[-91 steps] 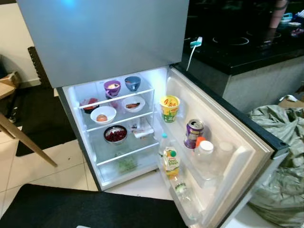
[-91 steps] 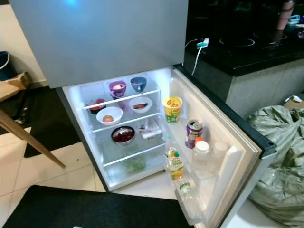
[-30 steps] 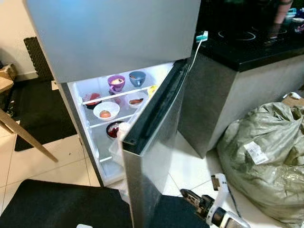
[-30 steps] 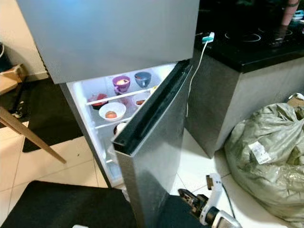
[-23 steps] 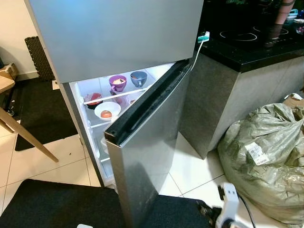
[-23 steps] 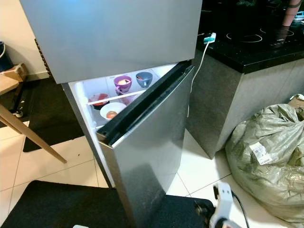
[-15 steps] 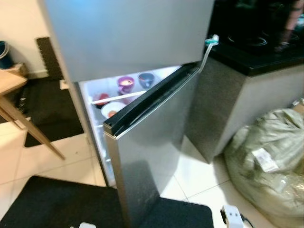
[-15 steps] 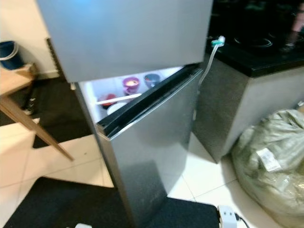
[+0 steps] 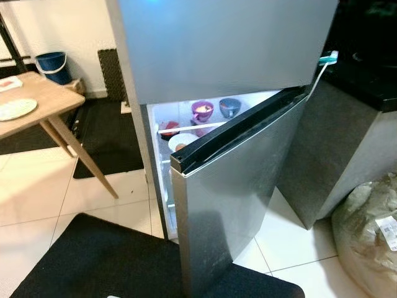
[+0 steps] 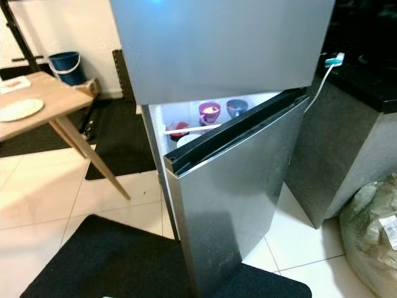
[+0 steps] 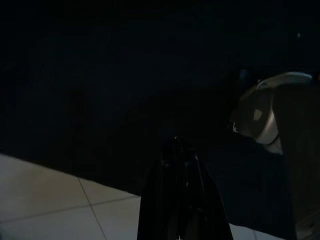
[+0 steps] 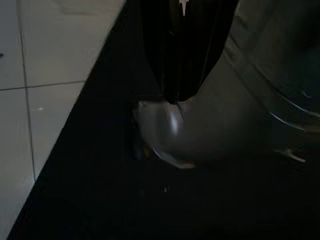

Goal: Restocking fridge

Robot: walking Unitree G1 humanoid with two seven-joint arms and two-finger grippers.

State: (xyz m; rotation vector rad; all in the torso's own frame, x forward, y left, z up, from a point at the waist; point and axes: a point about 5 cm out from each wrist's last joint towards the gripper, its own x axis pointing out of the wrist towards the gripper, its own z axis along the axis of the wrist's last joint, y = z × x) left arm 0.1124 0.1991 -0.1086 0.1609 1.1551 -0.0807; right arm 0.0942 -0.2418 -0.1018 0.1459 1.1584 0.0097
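Left eye view: the fridge (image 9: 223,56) stands with its lower door (image 9: 242,205) swung most of the way toward shut, a lit wedge of the cabinet open on the hinge-far side. Through that gap a purple bowl (image 9: 202,110) and a blue bowl (image 9: 229,107) sit on the upper glass shelf, a white bowl (image 9: 180,143) just below them. A wooden table (image 9: 37,108) carrying a pale plate (image 9: 17,109) stands to the robot's left, a black mat (image 9: 118,261) lies at the foot of the door, and a grey-green sack (image 9: 369,239) slumps by the dark counter (image 9: 353,143) on the right.

Right eye view: the same scene; the door's black seal (image 10: 229,139) is well apart from the cabinet edge at the near corner.

Left wrist view: very dark; the left gripper (image 11: 180,150) hangs over mat and tile, its fingers appearing pressed together.

Right wrist view: the right gripper (image 12: 172,97) points down at the mat beside pale tile, fingers closed against each other, holding nothing.

Judgement: the step in hand is turning left toward the table, with the door left ajar. A flat, steady push near the free edge, carried through until the seal seats all round, would still be needed to shut it.
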